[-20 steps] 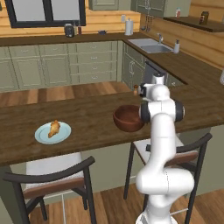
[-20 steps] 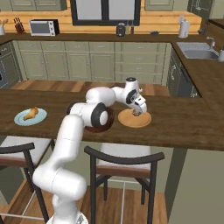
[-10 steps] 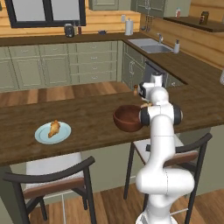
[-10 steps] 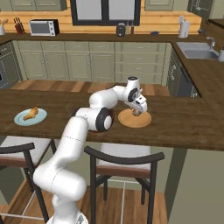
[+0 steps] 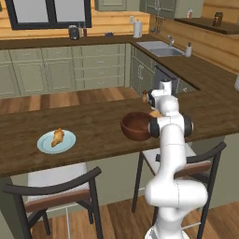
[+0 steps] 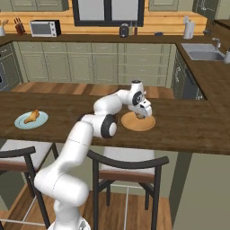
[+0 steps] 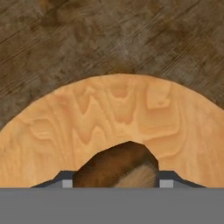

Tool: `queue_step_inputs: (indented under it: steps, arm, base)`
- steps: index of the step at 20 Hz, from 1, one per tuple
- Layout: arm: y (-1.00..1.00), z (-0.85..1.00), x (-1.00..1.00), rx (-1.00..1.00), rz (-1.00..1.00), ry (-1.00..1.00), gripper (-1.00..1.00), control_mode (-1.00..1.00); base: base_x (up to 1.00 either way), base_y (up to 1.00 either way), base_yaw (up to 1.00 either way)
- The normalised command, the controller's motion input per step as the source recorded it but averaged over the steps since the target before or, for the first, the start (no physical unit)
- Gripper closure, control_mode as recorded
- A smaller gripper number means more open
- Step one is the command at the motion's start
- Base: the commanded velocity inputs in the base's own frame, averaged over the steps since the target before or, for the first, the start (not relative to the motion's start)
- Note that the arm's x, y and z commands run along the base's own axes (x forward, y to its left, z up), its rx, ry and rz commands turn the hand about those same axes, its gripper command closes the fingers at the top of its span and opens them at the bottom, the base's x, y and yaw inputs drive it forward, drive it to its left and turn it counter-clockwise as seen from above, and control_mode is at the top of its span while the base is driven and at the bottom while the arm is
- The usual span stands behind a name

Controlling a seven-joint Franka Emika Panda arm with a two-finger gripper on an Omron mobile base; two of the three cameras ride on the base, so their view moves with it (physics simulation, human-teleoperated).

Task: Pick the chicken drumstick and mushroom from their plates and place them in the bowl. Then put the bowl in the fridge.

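Over the tan-orange plate (image 6: 134, 124) (image 7: 109, 118) on the wooden counter, my gripper (image 6: 142, 115) (image 7: 114, 183) points straight down. Its two fingers press against either side of the mushroom (image 7: 117, 168), a small piece with a brown cap and a pale stem that rests on that plate. The dark reddish-brown bowl (image 5: 135, 126) stands just left of my hand. Far to the left, the golden-brown chicken drumstick (image 5: 58, 137) (image 6: 32, 117) lies on the pale blue plate (image 5: 46, 146) (image 6: 21, 124). The fridge is out of view.
Two dark-framed chairs (image 5: 56, 186) (image 5: 189, 161) are tucked under the counter's near edge. Green cabinets run behind, with a sink (image 5: 161, 48) at the back right and a microwave (image 6: 45, 28) at the back left.
The fingers have closed in from wide apart onto the mushroom. The hand has stayed low over the tan-orange plate; bowl and drumstick have not moved.
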Motion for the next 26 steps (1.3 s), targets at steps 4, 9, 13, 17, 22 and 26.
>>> queue_step_inputs:
  steps: [4, 9, 13, 17, 22, 26]
  arm:
    - [0.11, -0.06, -0.57, -0.01, 0.04, 0.00, 1.00, -1.00]
    - [0.08, 0.12, -1.00, 0.00, 0.07, -0.02, 1.00, -1.00]
    - [0.17, 0.01, -1.00, 0.00, 0.07, -0.05, 1.00, -1.00]
    - [0.63, 0.11, -0.97, 0.00, 0.06, -0.20, 1.00, -1.00]
    - [0.86, 0.80, -0.71, 0.00, 0.05, -0.14, 1.00, -1.00]
    - [0.84, 0.68, -0.90, 0.00, 0.08, -0.04, 1.00, -1.00]
  base:
    - [0.00, 0.00, 0.00]
    - [0.00, 0.00, 0.00]
    - [0.00, 0.00, 0.00]
    - [0.00, 0.00, 0.00]
    - [0.00, 0.00, 0.00]
    - [0.00, 0.00, 0.00]
